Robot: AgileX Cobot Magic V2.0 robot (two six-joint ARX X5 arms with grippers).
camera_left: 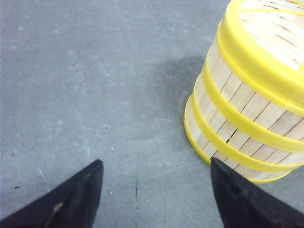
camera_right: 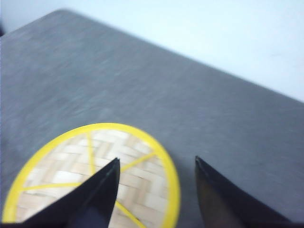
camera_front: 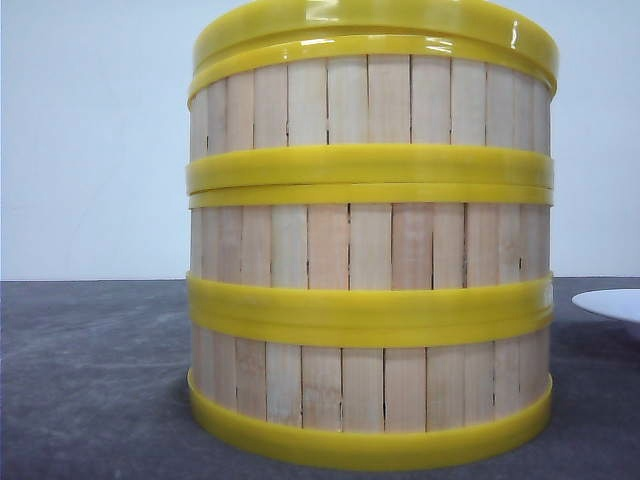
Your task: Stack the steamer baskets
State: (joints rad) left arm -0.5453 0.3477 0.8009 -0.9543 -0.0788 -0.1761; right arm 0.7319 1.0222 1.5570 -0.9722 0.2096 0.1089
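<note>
The grey, faintly scuffed worktop (camera_front: pixel 90 380) carries a tall stack of round steamer baskets (camera_front: pixel 370 260), three low drums of pale vertical wooden slats bound by thick yellow bands, standing upright and aligned, with the stack filling the middle of the front view. On top of the stack sits a shallower yellow-rimmed lid (camera_right: pixel 95 175) with a woven pale bamboo face crossed by yellow ribs. Judging by this, the stacking looks finished or nearly so; no loose basket shows anywhere, and what the baskets hold cannot be seen, since the lid covers them. Beside the stack, at the right edge of the front view, the rim of a white plate (camera_front: pixel 610 303) shows, apart from the stack; whether anything lies on it cannot be told. The left pincer (camera_left: pixel 154 194) hangs spread wide and empty over bare worktop just beside the stack's foot. The right pincer (camera_right: pixel 156 190) hovers above the lid's edge, also spread wide, gripping nothing.
</note>
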